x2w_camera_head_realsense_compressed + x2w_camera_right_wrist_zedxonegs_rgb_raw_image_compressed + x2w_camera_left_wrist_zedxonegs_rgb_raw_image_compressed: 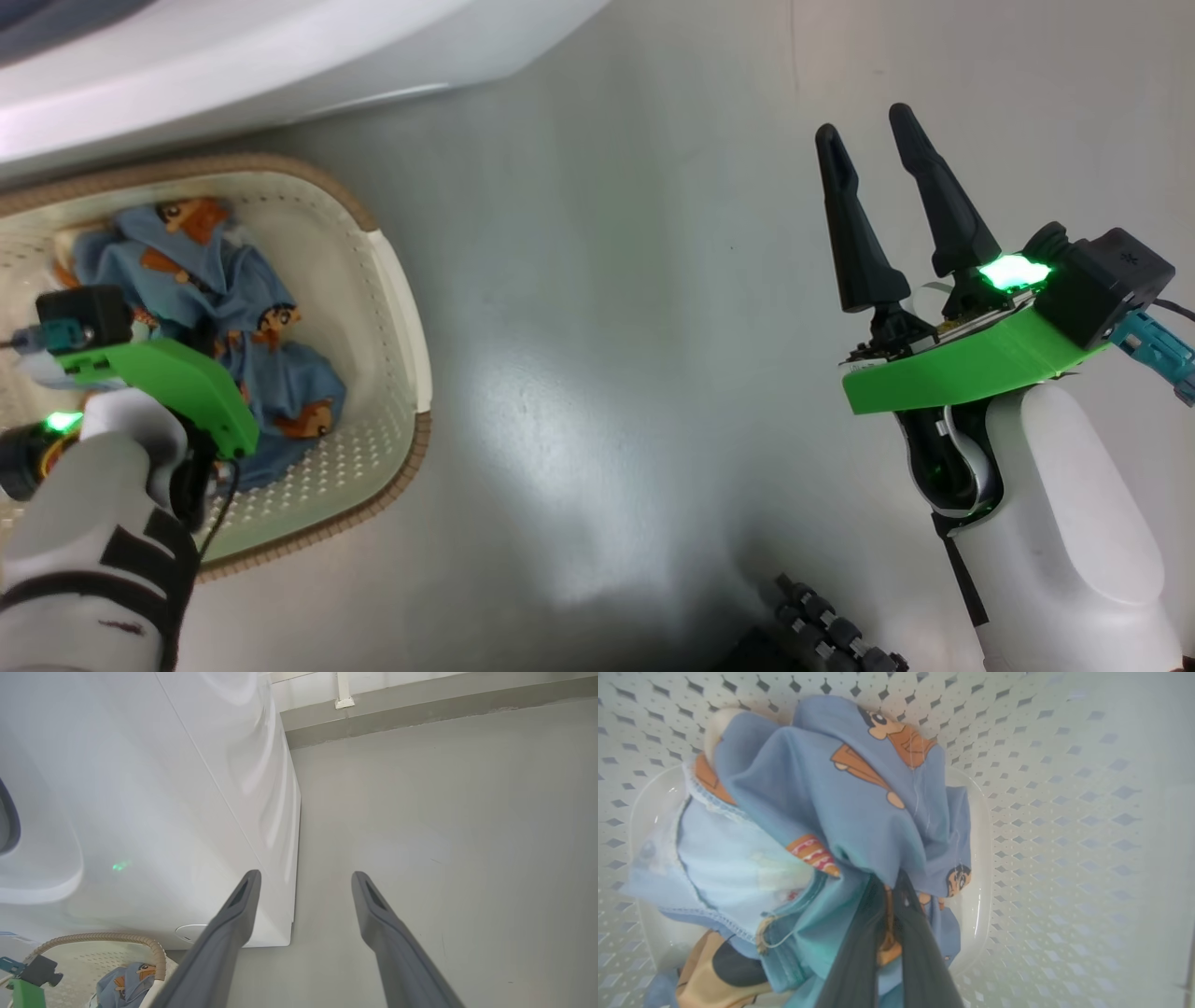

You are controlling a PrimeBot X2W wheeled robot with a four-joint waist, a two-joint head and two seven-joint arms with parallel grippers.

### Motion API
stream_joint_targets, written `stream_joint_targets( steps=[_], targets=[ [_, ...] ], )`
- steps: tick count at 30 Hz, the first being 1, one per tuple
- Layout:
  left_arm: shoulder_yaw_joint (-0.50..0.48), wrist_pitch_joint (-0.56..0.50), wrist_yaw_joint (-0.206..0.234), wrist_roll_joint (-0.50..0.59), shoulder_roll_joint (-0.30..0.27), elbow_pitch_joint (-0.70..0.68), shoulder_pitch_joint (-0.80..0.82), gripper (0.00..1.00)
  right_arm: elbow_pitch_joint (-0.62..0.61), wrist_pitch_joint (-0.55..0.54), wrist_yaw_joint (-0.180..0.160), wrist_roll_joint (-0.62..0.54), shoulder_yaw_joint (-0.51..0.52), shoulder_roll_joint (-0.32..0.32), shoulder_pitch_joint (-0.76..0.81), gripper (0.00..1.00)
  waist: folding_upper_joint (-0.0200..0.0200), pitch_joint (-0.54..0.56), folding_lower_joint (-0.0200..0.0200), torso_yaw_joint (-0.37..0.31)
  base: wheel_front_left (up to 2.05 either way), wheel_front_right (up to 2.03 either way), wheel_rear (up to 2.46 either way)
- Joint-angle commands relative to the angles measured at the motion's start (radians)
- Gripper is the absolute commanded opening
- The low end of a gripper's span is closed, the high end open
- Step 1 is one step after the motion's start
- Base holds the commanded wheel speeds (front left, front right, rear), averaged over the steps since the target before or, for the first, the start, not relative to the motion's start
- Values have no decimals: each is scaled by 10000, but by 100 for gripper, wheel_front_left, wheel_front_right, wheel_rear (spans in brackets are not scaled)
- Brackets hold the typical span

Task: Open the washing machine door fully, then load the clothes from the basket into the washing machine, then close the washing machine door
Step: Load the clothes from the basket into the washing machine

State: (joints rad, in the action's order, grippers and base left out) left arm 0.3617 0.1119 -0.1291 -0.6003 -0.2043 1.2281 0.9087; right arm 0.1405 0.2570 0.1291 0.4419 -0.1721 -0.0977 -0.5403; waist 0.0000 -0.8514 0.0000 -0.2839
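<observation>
Down in the basket (392, 280) at left, the left gripper (891, 882) is clamped on the clothes (859, 812) for lifting; the right gripper (864, 124) hangs spread apart at right, out of the way.

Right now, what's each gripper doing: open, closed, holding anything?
Left gripper: closed on the blue clothes inside the basket.
Right gripper: open, holding nothing.

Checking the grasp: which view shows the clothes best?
The left wrist view: the clothes close up, pinched in the left gripper. The head view shows them in the basket, partly hidden; the right wrist view catches a corner.
</observation>
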Motion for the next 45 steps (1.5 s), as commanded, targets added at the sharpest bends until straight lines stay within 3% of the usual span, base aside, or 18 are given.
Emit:
stream_joint_targets(
  steps=[1,15,24,33,45],
  targets=[
    [-102,177,-15,-225,-253,-174,-538,0,-168,48,16,17,-128,51,168,100,0,277,0,167,0,0,0],
    [1418,1166,-15,-1563,-446,-1999,-1867,0,68,48,16,5,-135,-192,481,100,0,1764,0,941,0,0,0],
    [1731,1474,-15,-2097,-729,-2994,-2581,0,204,48,16,30,-143,-302,724,100,0,2599,0,1178,0,0,0],
    [785,1496,-15,-1884,-863,-4813,-3792,0,424,48,16,62,-82,-437,1191,100,0,3767,0,1366,0,0,0],
    [-770,1498,64,-654,-460,-6830,-5576,0,737,48,16,106,-119,-725,1935,100,0,5513,0,1688,0,0,0]
  ],
)
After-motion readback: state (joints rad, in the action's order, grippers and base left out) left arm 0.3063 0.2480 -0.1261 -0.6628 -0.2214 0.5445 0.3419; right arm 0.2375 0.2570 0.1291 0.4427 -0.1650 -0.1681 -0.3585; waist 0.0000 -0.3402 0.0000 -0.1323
